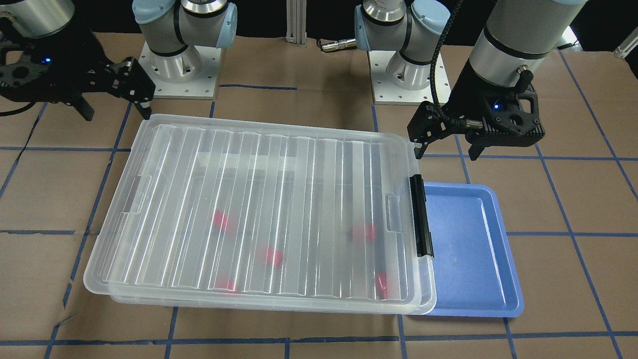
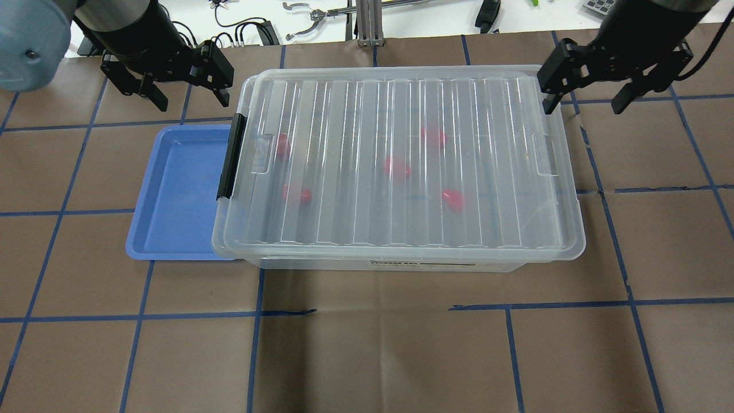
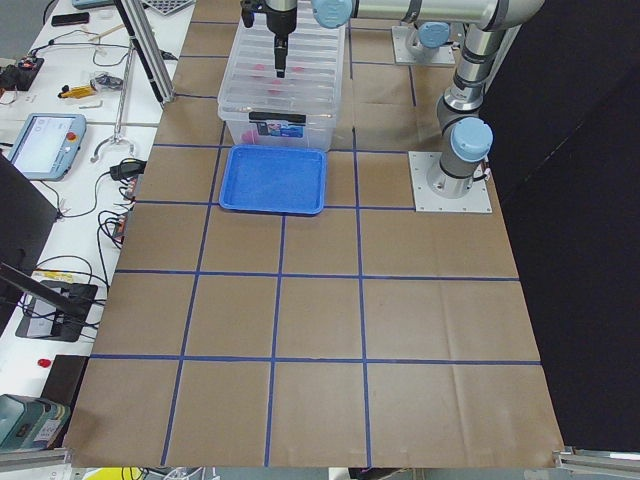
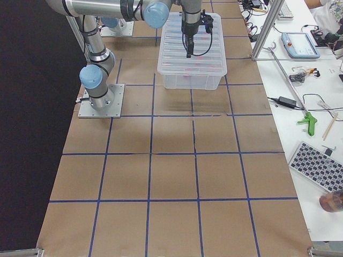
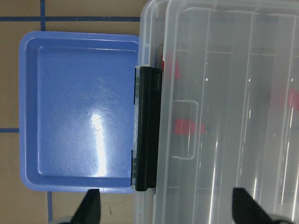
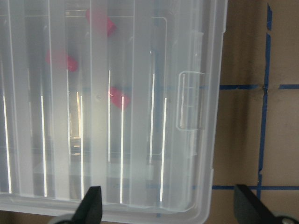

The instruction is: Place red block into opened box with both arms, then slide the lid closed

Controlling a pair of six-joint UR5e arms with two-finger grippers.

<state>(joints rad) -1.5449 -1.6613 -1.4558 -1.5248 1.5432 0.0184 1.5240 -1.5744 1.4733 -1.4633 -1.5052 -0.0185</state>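
Now the lid (image 2: 344,172) looks slightly askew on the box (image 2: 321,265); left tool (image 2: 192,98) and right tool (image 2: 584,103), both open and empty, should nudge it square.

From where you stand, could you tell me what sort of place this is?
Most likely a robotics lab workcell: the left arm and right arm are bolted to a table gridded with blue tape, and beside it lie a teach pendant and a checkered board, probably for camera calibration.
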